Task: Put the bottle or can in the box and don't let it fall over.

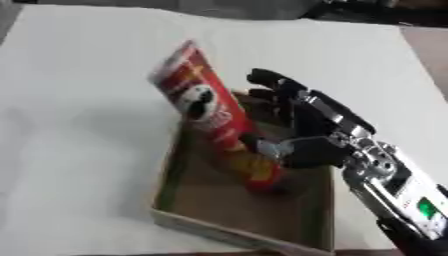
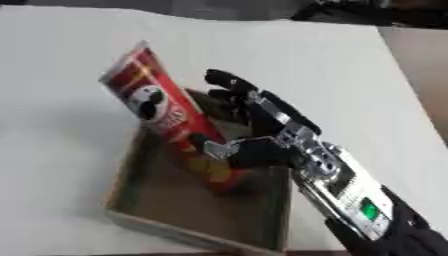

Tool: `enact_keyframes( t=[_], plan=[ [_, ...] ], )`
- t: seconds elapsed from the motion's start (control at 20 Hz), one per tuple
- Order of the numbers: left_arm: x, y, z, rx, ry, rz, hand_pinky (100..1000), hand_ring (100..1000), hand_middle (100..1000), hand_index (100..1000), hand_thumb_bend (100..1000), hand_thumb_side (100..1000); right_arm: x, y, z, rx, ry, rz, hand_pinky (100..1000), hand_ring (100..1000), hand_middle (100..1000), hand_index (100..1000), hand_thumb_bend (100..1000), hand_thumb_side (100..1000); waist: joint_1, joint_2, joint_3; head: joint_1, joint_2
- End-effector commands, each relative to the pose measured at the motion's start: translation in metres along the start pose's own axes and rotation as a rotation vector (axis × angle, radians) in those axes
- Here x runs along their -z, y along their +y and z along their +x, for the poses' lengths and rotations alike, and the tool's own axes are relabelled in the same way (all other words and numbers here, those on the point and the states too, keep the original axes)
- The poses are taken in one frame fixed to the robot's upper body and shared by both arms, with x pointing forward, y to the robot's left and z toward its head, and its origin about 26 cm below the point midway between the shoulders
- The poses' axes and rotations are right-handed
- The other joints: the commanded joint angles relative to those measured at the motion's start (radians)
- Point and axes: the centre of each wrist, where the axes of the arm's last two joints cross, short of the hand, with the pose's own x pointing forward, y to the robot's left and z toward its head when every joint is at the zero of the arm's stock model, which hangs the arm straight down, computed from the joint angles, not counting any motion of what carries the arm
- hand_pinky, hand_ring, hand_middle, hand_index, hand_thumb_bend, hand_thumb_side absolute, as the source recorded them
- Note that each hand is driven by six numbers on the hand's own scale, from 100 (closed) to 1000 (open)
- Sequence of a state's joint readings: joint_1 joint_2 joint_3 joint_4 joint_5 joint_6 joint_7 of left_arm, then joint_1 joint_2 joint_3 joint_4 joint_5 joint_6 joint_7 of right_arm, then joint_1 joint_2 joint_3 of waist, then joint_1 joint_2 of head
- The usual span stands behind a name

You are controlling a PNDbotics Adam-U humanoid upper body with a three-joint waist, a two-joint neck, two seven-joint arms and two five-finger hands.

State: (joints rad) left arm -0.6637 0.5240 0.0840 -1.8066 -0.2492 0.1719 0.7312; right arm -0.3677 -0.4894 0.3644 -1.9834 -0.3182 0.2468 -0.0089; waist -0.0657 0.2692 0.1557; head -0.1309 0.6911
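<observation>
A red can (image 1: 214, 117) stands tilted in the shallow brown box (image 1: 236, 227), its base on the box floor and its top leaning to the far left. The right robot hand (image 1: 302, 127) is just right of it, fingers spread, thumb near the can's lower part. The box rests on the white table (image 1: 79, 150).

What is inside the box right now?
The red can has its lower end in the box, tilted, with the right robot hand at its side. The box floor under the can and hand is hidden.
</observation>
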Motion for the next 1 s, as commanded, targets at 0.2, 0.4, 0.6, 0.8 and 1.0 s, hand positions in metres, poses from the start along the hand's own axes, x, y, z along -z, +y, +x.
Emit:
enact_keyframes(
  t=[0.2,0.4,0.6,0.8,1.0],
  plan=[
    [0.007,0.006,0.004,0.019,-0.036,0.009,628,674,502,801,100,512,-0.01,-0.025,0.008,0.001,-0.079,-0.068,1000,1000,1000,1000,389,100,0.004,-0.034,-0.011,0.014,0.009],
    [0.005,0.007,0.004,0.02,-0.046,-0.002,627,669,503,801,100,501,-0.026,-0.061,0.017,0.046,-0.202,-0.21,1000,1000,1000,1000,133,146,0.01,-0.045,-0.022,0.021,0.008],
    [0.0,0.01,0.011,0.014,-0.08,-0.035,646,680,520,808,100,495,-0.055,-0.105,0.029,0.017,-0.339,-0.32,1000,1000,1000,1000,100,310,0.014,-0.052,-0.038,0.036,0.0],
    [-0.009,0.014,0.02,0.006,-0.106,-0.092,682,729,570,816,100,506,-0.087,-0.12,0.018,-0.004,-0.358,-0.371,1000,1000,979,1000,100,296,0.014,-0.06,-0.045,0.043,-0.004],
    [-0.018,0.017,0.026,-0.011,-0.101,-0.137,713,769,608,804,100,502,-0.112,-0.12,0.0,0.001,-0.38,-0.471,1000,958,933,1000,100,328,0.019,-0.061,-0.045,0.06,0.0]
  ],
)
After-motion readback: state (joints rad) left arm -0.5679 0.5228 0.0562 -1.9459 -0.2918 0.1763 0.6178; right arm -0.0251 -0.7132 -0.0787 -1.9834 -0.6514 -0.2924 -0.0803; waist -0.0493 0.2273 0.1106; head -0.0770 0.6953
